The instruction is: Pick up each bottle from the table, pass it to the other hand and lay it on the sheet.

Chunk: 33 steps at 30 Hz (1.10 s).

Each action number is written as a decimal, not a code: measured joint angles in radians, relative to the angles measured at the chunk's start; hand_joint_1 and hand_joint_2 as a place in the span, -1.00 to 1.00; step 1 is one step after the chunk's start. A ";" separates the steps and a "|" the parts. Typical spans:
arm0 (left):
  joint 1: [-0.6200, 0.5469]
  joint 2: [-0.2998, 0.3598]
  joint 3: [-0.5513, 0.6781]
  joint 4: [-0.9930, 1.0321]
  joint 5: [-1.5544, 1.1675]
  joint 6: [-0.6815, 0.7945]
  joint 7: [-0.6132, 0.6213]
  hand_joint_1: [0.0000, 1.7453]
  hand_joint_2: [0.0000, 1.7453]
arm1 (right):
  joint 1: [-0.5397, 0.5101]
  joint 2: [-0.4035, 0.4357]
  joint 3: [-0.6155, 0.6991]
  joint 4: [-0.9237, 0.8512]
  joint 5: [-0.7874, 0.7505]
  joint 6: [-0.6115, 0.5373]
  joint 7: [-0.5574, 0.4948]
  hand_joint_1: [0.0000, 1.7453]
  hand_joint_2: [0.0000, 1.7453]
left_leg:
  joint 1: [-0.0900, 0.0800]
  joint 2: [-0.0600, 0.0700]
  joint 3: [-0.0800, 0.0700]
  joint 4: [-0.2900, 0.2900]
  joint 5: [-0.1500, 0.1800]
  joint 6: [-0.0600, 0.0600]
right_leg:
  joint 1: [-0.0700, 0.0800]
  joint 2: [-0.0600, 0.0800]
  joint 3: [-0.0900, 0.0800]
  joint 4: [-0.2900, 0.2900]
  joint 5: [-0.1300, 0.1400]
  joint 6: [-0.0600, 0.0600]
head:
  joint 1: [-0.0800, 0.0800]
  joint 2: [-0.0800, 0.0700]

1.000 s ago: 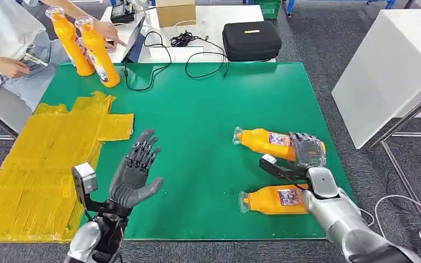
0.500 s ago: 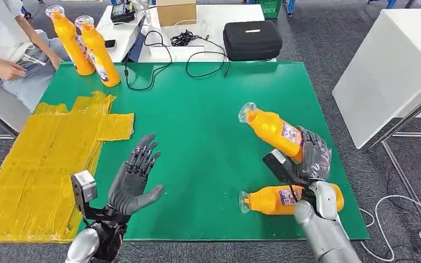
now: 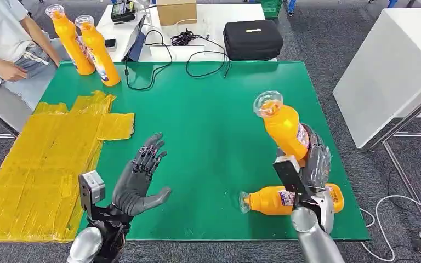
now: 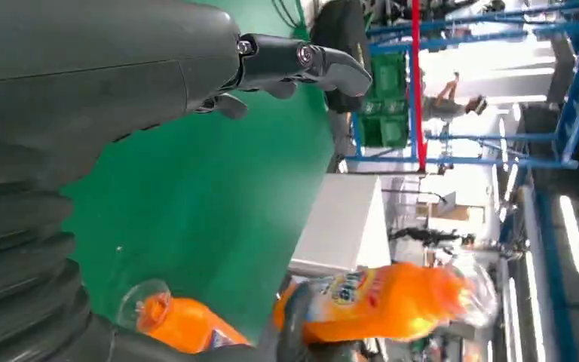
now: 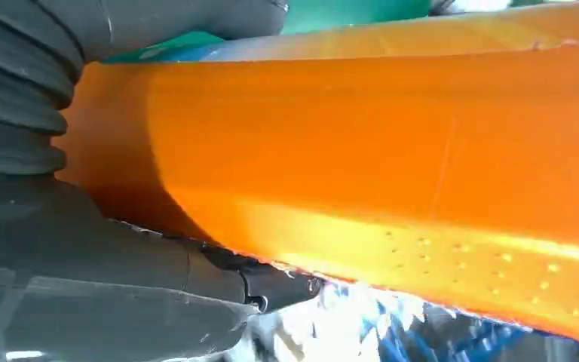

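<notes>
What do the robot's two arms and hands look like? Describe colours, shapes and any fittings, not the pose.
Both arms are smooth, rounded silver tubes. The left hand has a dark grey palm, a thick grey thumb and darker, jointed fingers; a small silver-grey camera box sits at its wrist. The right hand is likewise dark grey, with a black box-shaped camera mount at the wrist. The wrist views show grey ribbed covers.

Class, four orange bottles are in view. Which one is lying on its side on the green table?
The bottle near the table's front right edge, lying flat below the right robot hand. That hand holds another bottle aloft; two bottles stand upright at the far left corner.
</notes>
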State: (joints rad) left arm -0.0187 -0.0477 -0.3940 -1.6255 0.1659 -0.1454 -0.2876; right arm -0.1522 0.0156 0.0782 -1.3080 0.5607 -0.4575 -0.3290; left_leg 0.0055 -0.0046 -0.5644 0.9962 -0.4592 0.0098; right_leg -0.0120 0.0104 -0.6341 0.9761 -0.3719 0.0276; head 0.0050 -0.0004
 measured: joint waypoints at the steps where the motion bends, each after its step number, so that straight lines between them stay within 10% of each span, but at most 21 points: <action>1: -0.015 0.002 -0.007 0.001 0.012 0.007 -0.002 -1.00 1.00 | 0.005 0.008 0.002 -0.020 -0.114 0.090 -0.035 1.00 1.00 | 0.000 0.000 0.000 0.000 0.000 0.000 | 0.000 0.000 0.000 0.000 0.000 0.000 | 0.000 0.000; 11: -0.133 0.022 -0.061 0.006 0.077 0.022 -0.004 -1.00 1.00 | 0.004 0.090 0.191 -0.068 -0.418 0.378 -0.146 1.00 1.00 | 0.000 0.001 0.001 0.000 0.001 0.000 | 0.000 0.000 0.000 0.001 0.000 0.000 | 0.000 0.000; 33: -0.182 0.034 -0.113 0.003 0.068 0.053 -0.029 -1.00 1.00 | -0.195 0.133 0.319 0.165 -0.334 0.322 -0.092 1.00 1.00 | 0.000 0.001 0.000 0.000 0.001 0.000 | 0.000 0.000 0.000 0.001 0.000 0.000 | 0.000 0.000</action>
State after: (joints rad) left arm -0.2005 -0.0137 -0.5066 -1.6220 0.2338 -0.0927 -0.3162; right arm -0.3473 0.1484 0.3975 -1.1425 0.2262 -0.1358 -0.4208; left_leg 0.0054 -0.0040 -0.5640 0.9964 -0.4587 0.0096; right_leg -0.0121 0.0107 -0.6343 0.9767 -0.3715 0.0275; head 0.0053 -0.0004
